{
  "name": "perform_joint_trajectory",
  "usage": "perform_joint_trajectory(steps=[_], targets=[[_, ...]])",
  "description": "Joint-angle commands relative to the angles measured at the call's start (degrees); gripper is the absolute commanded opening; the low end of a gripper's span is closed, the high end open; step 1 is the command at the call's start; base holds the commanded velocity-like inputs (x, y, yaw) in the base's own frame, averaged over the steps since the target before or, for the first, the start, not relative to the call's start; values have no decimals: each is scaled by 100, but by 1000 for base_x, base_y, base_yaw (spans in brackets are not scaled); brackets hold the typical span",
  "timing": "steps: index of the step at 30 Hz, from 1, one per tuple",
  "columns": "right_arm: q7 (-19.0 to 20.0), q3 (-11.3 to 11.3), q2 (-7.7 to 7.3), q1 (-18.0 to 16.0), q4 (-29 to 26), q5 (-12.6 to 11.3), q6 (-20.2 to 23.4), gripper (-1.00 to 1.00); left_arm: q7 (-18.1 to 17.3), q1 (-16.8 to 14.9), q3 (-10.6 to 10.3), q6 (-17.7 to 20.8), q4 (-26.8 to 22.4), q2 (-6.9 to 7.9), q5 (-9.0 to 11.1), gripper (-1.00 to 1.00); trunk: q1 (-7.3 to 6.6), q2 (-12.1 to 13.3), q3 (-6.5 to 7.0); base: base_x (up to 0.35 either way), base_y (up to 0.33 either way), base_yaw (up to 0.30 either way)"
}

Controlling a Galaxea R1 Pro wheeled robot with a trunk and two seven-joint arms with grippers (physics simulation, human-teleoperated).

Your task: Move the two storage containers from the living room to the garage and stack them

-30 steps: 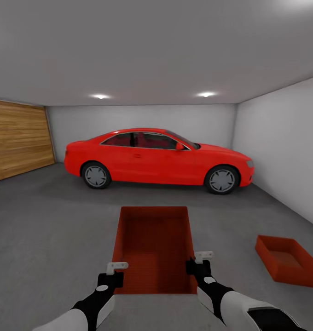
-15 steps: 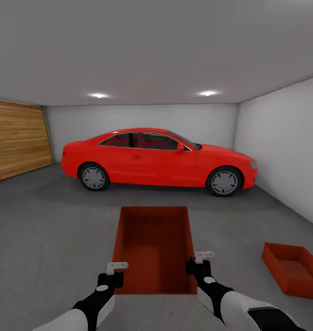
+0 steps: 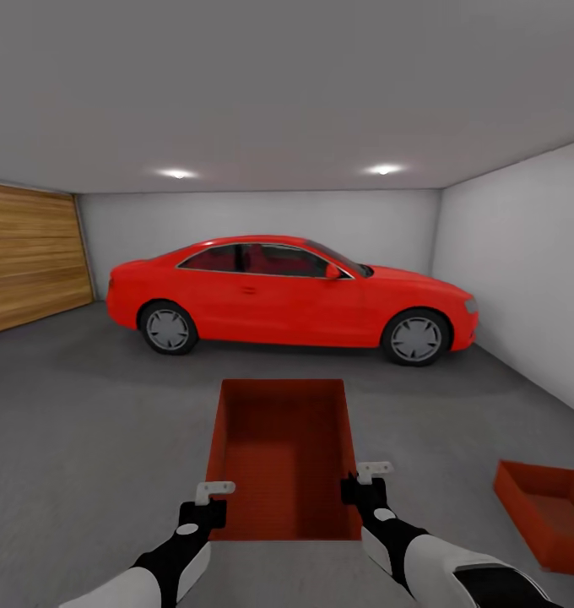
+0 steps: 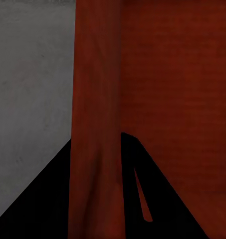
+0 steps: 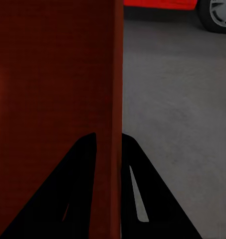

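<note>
I hold one red-orange storage container [image 3: 283, 456] level in front of me, above the dark grey garage floor [image 3: 93, 422]. My left gripper [image 3: 213, 500] is shut on its left wall near the close corner, and my right gripper [image 3: 360, 483] is shut on its right wall. The left wrist view has that wall [image 4: 95, 99] pinched between dark fingers [image 4: 157, 199]. The right wrist view has the other wall [image 5: 109, 89] clamped between its fingers [image 5: 147, 194]. The second storage container [image 3: 547, 511] lies on the floor at the lower right, partly cut by the frame edge.
A red car [image 3: 291, 291] is parked across the back of the garage. A wooden door [image 3: 29, 262] covers the left wall and a white wall [image 3: 523, 279] runs along the right. Open concrete lies between me and the car.
The whole view has shifted as I roll forward: the container on the floor has slid right and down in the picture. The held container and both grippers keep their place.
</note>
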Motion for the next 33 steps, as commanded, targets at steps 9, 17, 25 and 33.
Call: perform_joint_trajectory(steps=[9, 17, 25, 33], targets=[[-51, -197, -45, -5, 16, -73, -29, -100, 90, -11, 321, -32, -13, 66, -14, -100, 4, -6, -9, 321, 0, -227], [-51, -197, -50, -5, 17, -73, -29, -100, 90, -11, 321, -30, -9, 66, -14, -100, 4, -6, -9, 321, 0, -277], [-51, -197, -51, -5, 15, -73, -29, -100, 90, -11, 321, -30, -8, 66, -14, -100, 4, -6, -9, 321, 0, -277], [-51, -197, -51, -5, 15, -73, -29, -100, 90, -11, 321, -30, -10, 66, -14, -100, 4, -6, -9, 320, 0, -277]])
